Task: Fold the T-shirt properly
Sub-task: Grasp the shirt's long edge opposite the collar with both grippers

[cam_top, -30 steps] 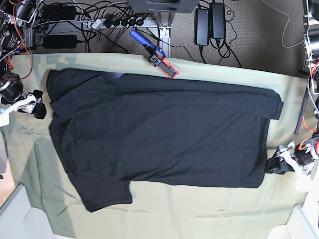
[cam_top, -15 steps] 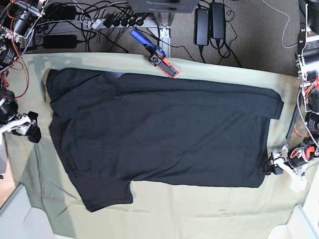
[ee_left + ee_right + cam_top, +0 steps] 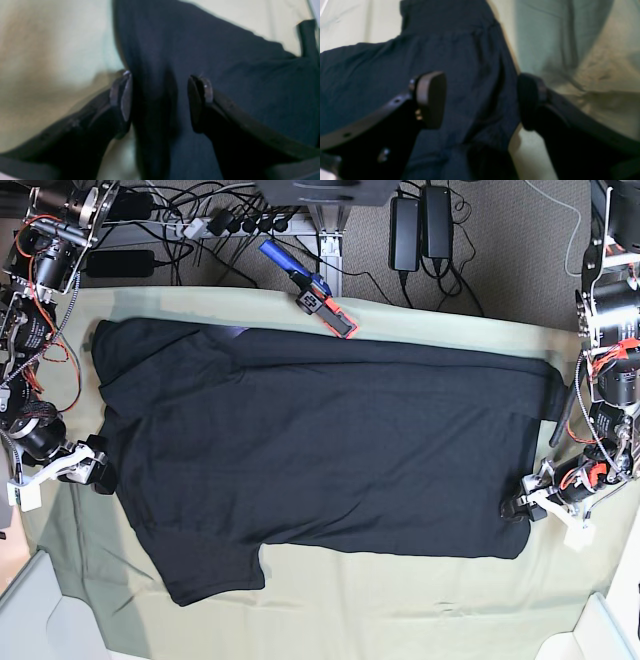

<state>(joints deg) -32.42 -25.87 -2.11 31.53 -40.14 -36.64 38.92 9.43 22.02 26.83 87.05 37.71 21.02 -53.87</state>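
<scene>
The black T-shirt (image 3: 320, 450) lies spread flat on the pale green cloth (image 3: 400, 600), with one sleeve at the front left. My left gripper (image 3: 515, 508) sits at the shirt's right edge. In the left wrist view it (image 3: 160, 97) is open, its fingers (image 3: 123, 97) straddling a ridge of the T-shirt (image 3: 225, 62). At the shirt's left edge is my right gripper (image 3: 100, 470). In the right wrist view it (image 3: 480, 100) is open too, with the edge of the T-shirt (image 3: 460, 62) between its pads (image 3: 431, 97). Neither gripper is closed on the cloth.
An orange and blue tool (image 3: 322, 300) lies at the table's back edge. Black power bricks (image 3: 420, 225) and cables sit behind it. White bins stand at the front left (image 3: 35, 610) and front right (image 3: 600, 630) corners.
Both grippers came in from the cloth onto the shirt's side edges. The right gripper moved toward the front and inward; the left gripper slid inward over the hem.
</scene>
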